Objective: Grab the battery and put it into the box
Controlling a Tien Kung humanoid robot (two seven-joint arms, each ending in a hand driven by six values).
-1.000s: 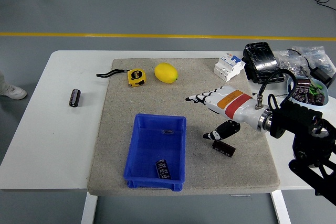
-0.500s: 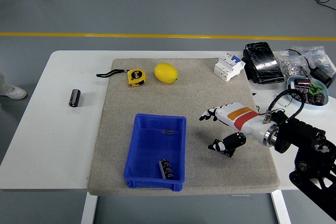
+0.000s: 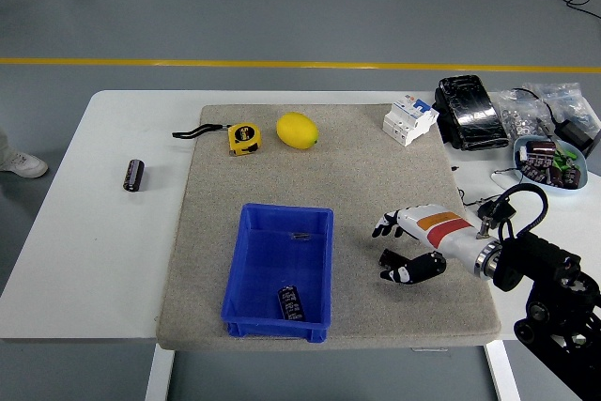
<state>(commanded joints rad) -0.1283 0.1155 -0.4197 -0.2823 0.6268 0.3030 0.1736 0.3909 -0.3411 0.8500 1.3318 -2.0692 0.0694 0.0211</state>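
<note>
The blue box (image 3: 255,284) stands on the grey mat, with one black battery (image 3: 290,303) lying in its near right corner. A second black battery (image 3: 133,175) lies on the bare white table at the far left. My right hand (image 3: 390,251) hovers low over the mat just right of the box, its fingers (image 3: 385,226) stretched out and its dark thumb (image 3: 411,269) held apart below them. The battery that lay on the mat here is distinguishable from the thumb. The battery's left end shows between fingers and thumb.
At the mat's far edge lie a yellow tape measure (image 3: 244,138), a lemon (image 3: 297,131) and a white breaker block (image 3: 409,119). A black pack (image 3: 470,113), plastic bags and a bowl of parts (image 3: 549,161) crowd the table's right end.
My right hand has drawn back to the right and lowered toward the mat. Its thumb now partly covers the spot where the loose battery lay.
</note>
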